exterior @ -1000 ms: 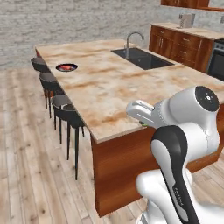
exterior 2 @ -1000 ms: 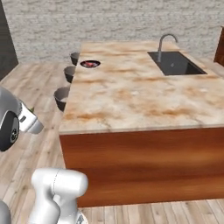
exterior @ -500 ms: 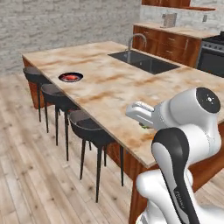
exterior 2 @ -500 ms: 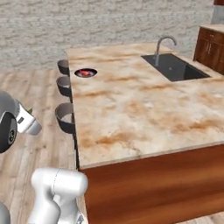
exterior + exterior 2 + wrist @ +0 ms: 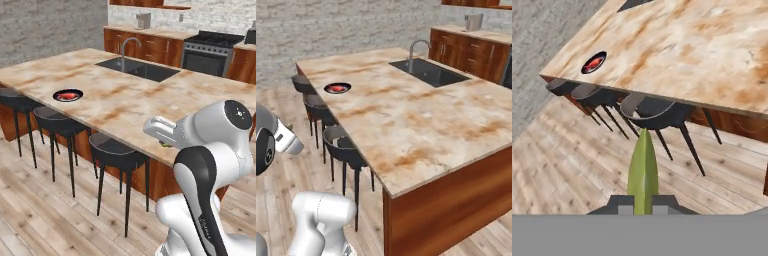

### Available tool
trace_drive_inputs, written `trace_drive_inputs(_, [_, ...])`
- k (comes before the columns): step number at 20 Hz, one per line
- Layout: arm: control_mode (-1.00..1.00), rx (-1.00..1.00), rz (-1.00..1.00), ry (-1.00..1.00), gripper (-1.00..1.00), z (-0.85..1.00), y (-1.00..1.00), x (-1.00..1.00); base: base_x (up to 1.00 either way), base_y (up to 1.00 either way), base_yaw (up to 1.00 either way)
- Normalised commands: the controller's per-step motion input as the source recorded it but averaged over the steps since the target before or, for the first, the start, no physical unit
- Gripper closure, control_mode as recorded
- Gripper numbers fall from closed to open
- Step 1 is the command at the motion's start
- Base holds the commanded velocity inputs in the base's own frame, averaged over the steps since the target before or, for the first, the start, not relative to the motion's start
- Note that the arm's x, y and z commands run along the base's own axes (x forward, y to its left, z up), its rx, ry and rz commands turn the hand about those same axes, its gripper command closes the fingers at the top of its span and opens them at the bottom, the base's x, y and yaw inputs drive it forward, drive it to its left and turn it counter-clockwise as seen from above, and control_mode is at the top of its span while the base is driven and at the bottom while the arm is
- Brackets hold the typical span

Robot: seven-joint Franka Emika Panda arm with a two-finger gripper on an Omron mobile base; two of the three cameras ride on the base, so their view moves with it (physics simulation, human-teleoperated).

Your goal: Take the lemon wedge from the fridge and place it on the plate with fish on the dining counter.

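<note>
The big beige-and-rust marbled stone dining counter (image 5: 120, 95) spreads wide, its inset dark sink (image 5: 137, 69) at the far side. Three black round stools (image 5: 117, 150) line its near edge. Near the counter's corner sits the small dark round plate (image 5: 68, 95) carrying the red-orange fish (image 5: 68, 94). Off the counter, over the wood floor, the two-finger gripper (image 5: 643, 199) pinches the yellow-green lemon wedge (image 5: 643, 172), jaws pressed together on it.

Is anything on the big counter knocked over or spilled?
No, nothing stands out. The small dark round plate sits flat on the beige marbled stone counter, with the red-orange fish on it. The claw is shut on a yellow-green lemon wedge.
</note>
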Motion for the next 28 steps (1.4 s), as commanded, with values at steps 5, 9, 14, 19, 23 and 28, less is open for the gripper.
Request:
trace_drive_inputs(5, [1.0,0.0,0.0,0.0,1.0,0.0,0.0,0.0,0.27,1.0,-0.46])
trace_drive_inputs(9, [1.0,0.0,0.0,0.0,1.0,0.0,0.0,0.0,0.6,1.0,-0.4])
trace_drive_inputs(14, [1.0,0.0,0.0,0.0,1.0,0.0,0.0,0.0,0.73,1.0,-0.37])
trace_drive_inputs(19, [1.0,0.0,0.0,0.0,1.0,0.0,0.0,0.0,0.46,1.0,-0.35])
trace_drive_inputs(23, [1.0,0.0,0.0,0.0,1.0,0.0,0.0,0.0,0.67,1.0,-0.37])
trace_drive_inputs(28, [1.0,0.0,0.0,0.0,1.0,0.0,0.0,0.0,0.92,1.0,-0.4])
